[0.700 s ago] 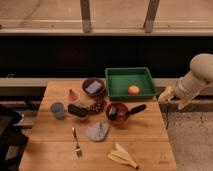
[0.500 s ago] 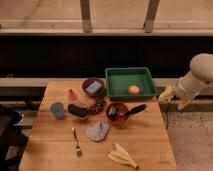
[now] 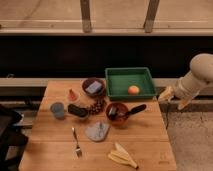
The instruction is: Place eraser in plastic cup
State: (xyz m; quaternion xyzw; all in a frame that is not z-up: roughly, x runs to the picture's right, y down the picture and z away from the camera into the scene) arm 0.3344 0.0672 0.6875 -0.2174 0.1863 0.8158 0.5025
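Eraser (image 3: 77,111), the small black oblong block, lies flat on the wooden bench (image 3: 145,137), well away from your jaws, with nothing gripping it. The small grey-blue round plastic cup (image 3: 57,109) stands just beyond it, farther again from the jaws, and looks empty. By my reading, nothing of the task is done: reach, grasp, lift and drop all remain.

Your gripper (image 3: 174,99) hangs off the bench's edge, jaws spread apart and holding nothing. Between the jaws and the eraser sit the red-brown bowl (image 3: 114,116) with its black-handled utensil (image 3: 136,108) and a dark bunch of grapes (image 3: 97,106). The green rectangular tray (image 3: 116,82) sits nearest the jaws.
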